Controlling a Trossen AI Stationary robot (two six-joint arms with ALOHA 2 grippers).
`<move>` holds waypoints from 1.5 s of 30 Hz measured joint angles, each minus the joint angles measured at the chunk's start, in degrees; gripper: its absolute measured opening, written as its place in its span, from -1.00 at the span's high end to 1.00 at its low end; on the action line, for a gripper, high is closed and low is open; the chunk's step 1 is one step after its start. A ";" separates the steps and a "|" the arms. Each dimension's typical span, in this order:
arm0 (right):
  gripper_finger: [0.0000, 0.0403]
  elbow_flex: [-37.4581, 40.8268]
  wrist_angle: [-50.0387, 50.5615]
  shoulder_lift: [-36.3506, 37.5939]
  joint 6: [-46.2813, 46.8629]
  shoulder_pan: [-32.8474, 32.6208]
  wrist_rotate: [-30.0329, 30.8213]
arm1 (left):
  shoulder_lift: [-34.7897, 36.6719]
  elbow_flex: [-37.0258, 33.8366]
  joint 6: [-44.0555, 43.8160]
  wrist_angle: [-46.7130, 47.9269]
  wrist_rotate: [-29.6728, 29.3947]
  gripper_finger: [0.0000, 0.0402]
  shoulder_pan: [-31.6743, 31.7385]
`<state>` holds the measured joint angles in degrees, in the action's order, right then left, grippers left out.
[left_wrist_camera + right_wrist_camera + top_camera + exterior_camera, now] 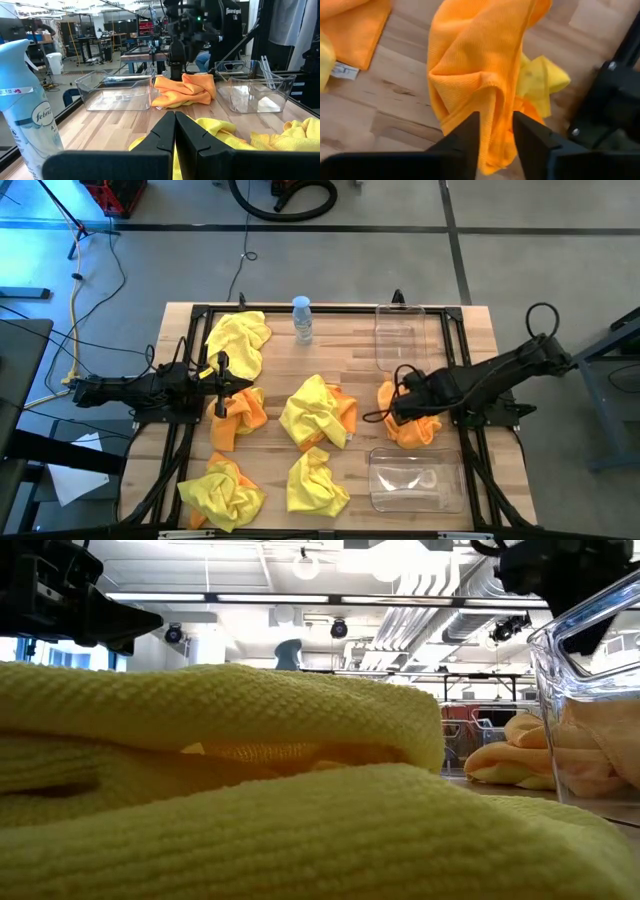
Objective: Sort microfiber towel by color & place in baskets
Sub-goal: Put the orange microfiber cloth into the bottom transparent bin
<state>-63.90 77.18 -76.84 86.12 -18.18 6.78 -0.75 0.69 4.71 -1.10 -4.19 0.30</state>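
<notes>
A: Nearest you, the right end effector [495, 132] is opening over an orange microfiber towel [480, 65], between the two baskets [416, 477] at the table's [340, 340] 3 o'clock.

B: It looks soft and light; pinch a raised fold. The left end effector [175, 131] is closed, empty, at 9 o'clock.

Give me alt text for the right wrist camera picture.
The right hand holds its two dark fingers apart above an orange towel on a wooden table. A yellow towel lies behind it, and another orange towel at the frame's corner.
</notes>
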 joint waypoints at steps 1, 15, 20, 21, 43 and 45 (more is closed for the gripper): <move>0.30 1.12 -1.52 0.00 1.15 -0.30 -0.30 | 0.01 0.00 0.00 0.00 0.00 1.00 0.02; -0.05 18.78 -21.25 0.00 12.85 -0.74 -7.09 | 0.02 0.00 0.00 -0.02 0.00 1.00 0.02; 0.33 17.94 -20.70 -0.02 12.79 -1.13 -6.75 | 0.00 0.00 0.00 0.00 0.00 1.00 0.01; 0.45 17.19 -20.49 -0.02 12.33 -1.13 -6.53 | 0.00 0.00 0.00 -0.01 0.00 1.00 0.02; 0.99 -32.87 10.38 -2.62 17.68 -11.40 11.54 | 0.02 0.00 0.00 -0.02 0.00 1.00 0.00; 0.99 -38.98 13.42 -5.38 19.98 -13.64 12.16 | 0.00 0.00 0.00 0.00 0.00 1.00 0.02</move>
<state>-102.88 90.61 -82.22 106.10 -31.82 18.94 -0.75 0.69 4.71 -1.10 -4.19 0.31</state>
